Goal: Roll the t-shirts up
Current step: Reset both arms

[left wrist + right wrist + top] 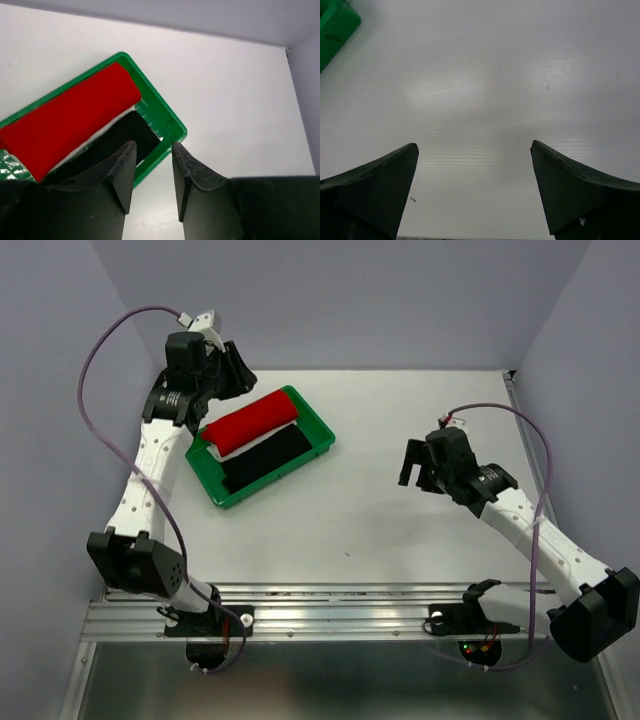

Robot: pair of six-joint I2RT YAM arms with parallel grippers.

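A rolled red t-shirt (255, 420) lies in the far half of a green tray (322, 436), with a black cloth (265, 458) beside it on the near side. My left gripper (240, 376) hovers above the tray's far left corner, apart from the shirt. In the left wrist view the red roll (75, 120) and the black cloth (117, 142) lie in the tray (170, 122) beyond my left gripper (152, 150), whose jaws stand a little apart and empty. My right gripper (415, 472) is wide open and empty over bare table, also in its wrist view (475, 150).
The tray's corner (335, 30) shows at the upper left of the right wrist view. Grey walls close the table at the left, back and right. A metal rail (330, 605) runs along the near edge by the arm bases.
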